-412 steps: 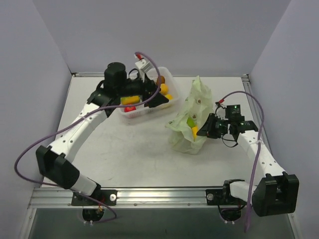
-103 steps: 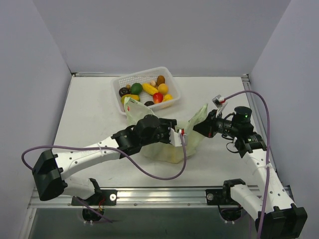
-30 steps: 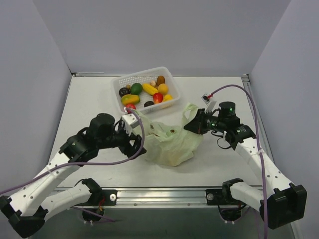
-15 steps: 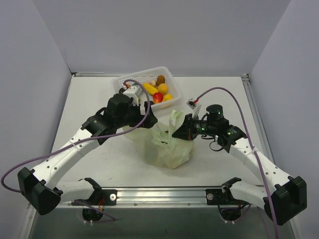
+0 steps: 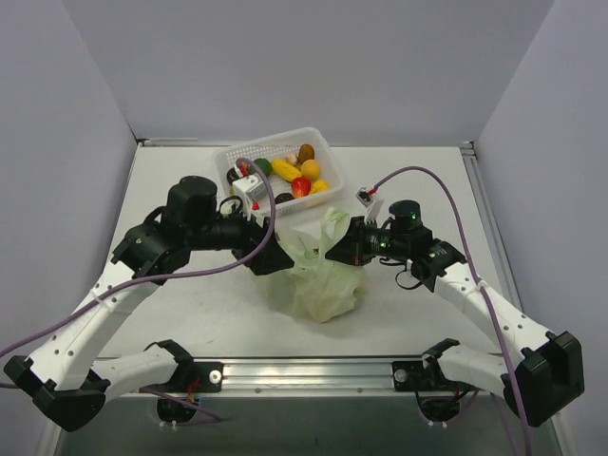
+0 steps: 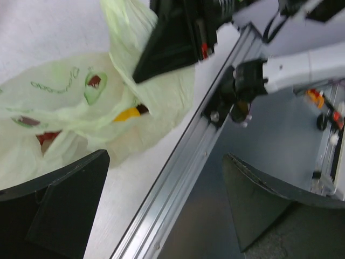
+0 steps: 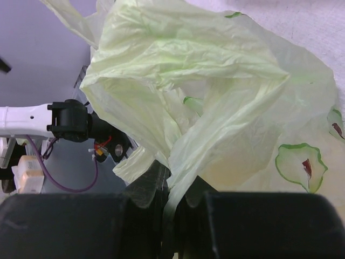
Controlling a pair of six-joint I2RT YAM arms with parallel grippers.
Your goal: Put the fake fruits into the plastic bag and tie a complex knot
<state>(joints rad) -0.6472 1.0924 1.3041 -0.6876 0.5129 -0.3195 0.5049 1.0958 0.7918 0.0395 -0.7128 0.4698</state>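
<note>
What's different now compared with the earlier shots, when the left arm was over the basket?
The left gripper has left the basket, come down to the plastic bag, and now stands open beside it, holding nothing. The right gripper, clamped on the bag's handle throughout, has dragged the bag leftward toward the table's middle, where it sits bunched. The basket stayed put.

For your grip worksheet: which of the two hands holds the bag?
The right hand, shut on a loop of the bag; the left hand is open, holding nothing.

Plain walled booth.
White table [image 5: 171,190], pale grey-lilac walls [image 5: 313,66] on three sides, aluminium rail [image 5: 313,372] along near edge.
</note>
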